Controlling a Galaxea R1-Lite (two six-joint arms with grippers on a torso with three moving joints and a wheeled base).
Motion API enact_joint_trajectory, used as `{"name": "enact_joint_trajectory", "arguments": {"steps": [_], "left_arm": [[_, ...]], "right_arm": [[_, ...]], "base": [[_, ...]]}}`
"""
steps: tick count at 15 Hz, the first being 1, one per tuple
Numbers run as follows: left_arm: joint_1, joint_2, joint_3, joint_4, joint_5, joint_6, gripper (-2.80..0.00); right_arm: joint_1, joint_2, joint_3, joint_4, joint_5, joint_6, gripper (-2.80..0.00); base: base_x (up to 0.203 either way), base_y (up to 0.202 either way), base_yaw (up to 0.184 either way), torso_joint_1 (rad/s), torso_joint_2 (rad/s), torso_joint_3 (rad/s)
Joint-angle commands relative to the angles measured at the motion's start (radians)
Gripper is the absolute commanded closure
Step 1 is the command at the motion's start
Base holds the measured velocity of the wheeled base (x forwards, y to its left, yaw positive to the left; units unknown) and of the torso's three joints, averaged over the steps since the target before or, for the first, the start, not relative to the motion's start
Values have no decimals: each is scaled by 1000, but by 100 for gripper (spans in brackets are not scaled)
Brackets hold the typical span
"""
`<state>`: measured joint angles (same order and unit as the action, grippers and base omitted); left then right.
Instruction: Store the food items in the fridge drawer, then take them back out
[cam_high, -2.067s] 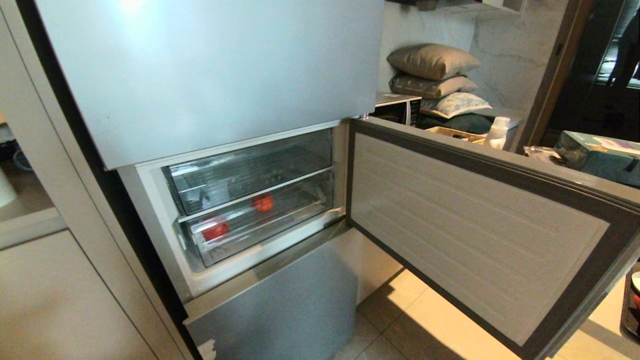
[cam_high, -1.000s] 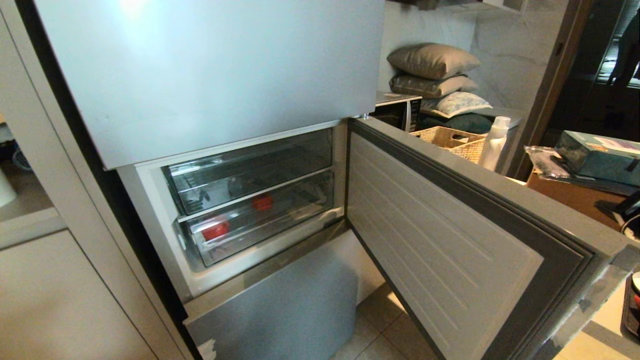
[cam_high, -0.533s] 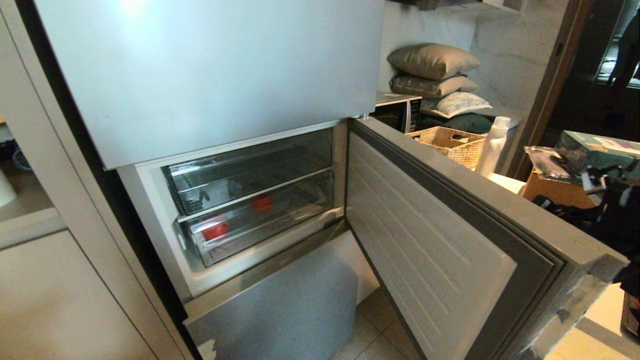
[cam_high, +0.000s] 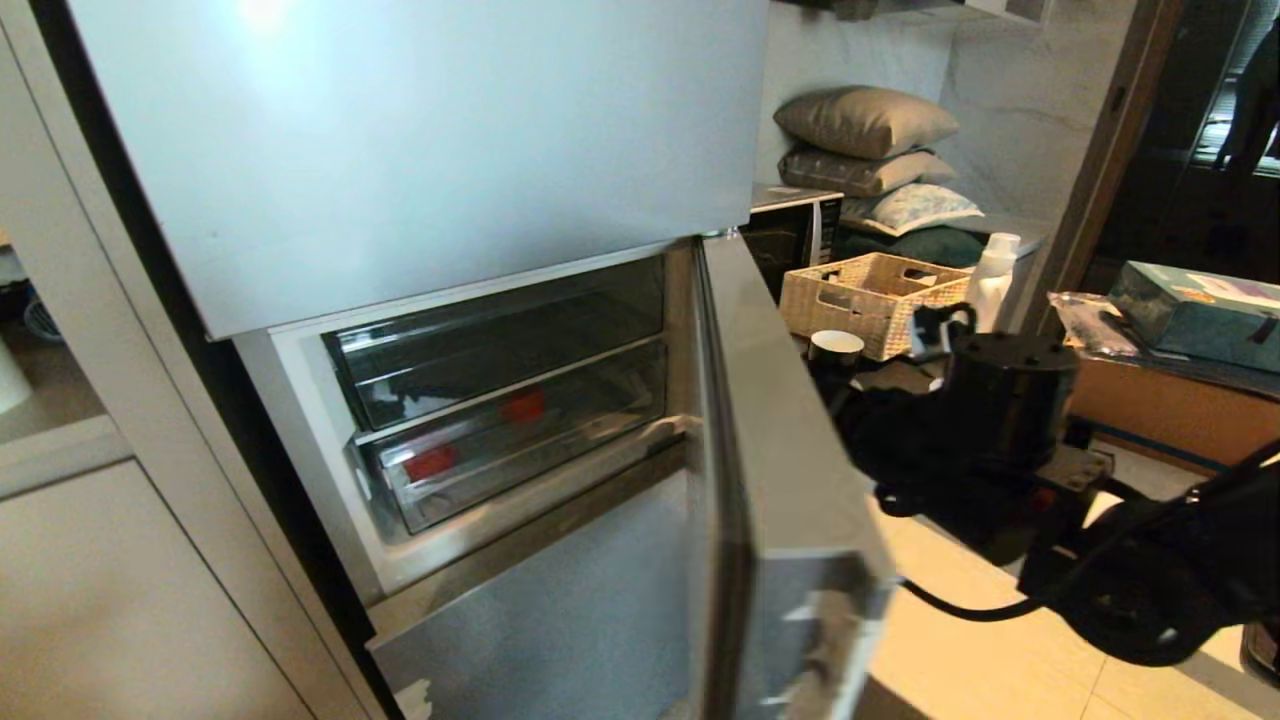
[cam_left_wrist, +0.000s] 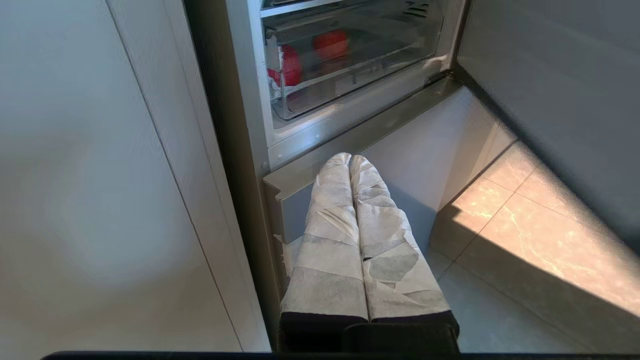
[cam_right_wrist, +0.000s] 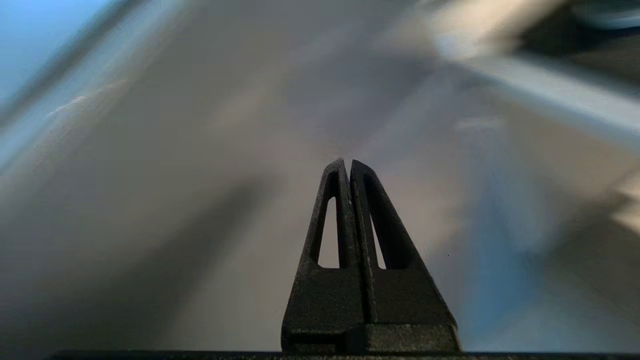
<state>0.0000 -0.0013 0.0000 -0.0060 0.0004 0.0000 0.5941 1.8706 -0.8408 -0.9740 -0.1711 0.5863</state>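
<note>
A: Both food items, the round fruit (cam_high: 524, 404) and the packet (cam_high: 431, 462), sit inside the fridge drawer (cam_high: 520, 450); the right claw (cam_right_wrist: 348, 162), pressed shut and empty, is at the fridge door (cam_high: 770, 470).

B: That door could close on them (it stands nearly edge-on); the left claw (cam_left_wrist: 350, 157), shut too, hangs low by the fridge.

Two clear plastic fridge drawers stacked: upper (cam_high: 500, 335), lower (cam_high: 520, 445).
Two red food items in lower drawer: (cam_high: 431, 462), (cam_high: 524, 404), far side of door from right pincer (cam_right_wrist: 346, 162).
Three stacked cushions (cam_high: 865, 120).
One woven wicker basket (cam_high: 870, 290).
One white plastic bottle (cam_high: 993, 270).
</note>
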Motion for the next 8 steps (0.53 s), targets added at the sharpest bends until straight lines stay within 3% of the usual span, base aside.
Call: {"name": "enact_joint_trajectory", "arguments": {"steps": [1,3,6,8], "left_arm": [[1,0,2,0,1,0,0],[2,0,2,0,1,0,0],[1,0,2,0,1,0,0],[0,0,2,0,0,0,0]], "right_arm": [[108,157,-186,7,0,-2,0],[159,272,-343,39,54,-34,0],[181,401,-548,52,253,-59,0],[184,476,-680,54,285,-63,0]], "base": [[0,0,0,0,0,0],[0,0,0,0,0,0],[0,0,0,0,0,0],[0,0,0,0,0,0]]}}
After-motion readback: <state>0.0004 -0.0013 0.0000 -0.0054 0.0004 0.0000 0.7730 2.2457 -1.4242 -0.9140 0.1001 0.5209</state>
